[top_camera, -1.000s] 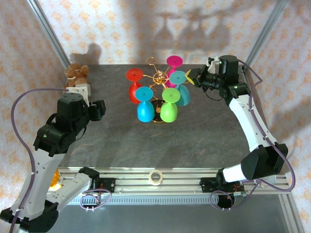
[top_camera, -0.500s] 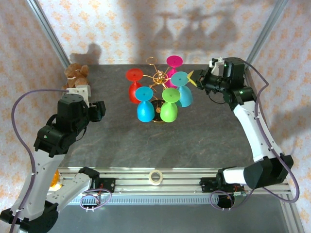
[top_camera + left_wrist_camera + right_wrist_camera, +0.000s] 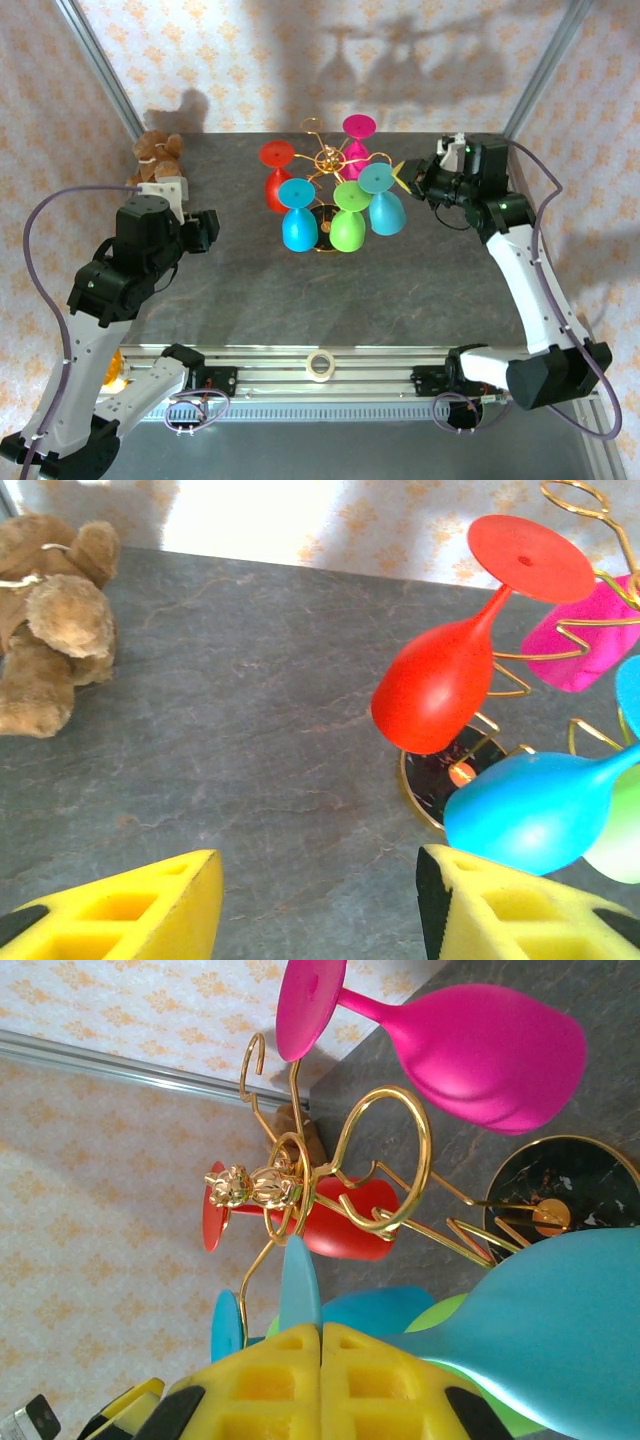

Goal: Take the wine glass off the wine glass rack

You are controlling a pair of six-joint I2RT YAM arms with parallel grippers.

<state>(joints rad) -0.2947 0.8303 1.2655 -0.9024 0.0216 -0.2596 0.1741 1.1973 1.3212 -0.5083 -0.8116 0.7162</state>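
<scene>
We're on the gold wire rack (image 3: 248, 1182) now: polished metal, glints along every loop. Its round black base (image 3: 590, 1175) is glossy and veined like marble. The teal wine glass (image 3: 560, 1330) looks to us like smooth, satiny plastic, and so do the magenta wine glass (image 3: 490, 1055) and the red wine glass (image 3: 435, 685). The dark grey stone-look table (image 3: 250, 730) is matt. The brown teddy bear (image 3: 45, 650) is fuzzy plush. The left gripper (image 3: 318, 890) has fingers (image 3: 150, 905) of matt yellow plastic.
</scene>
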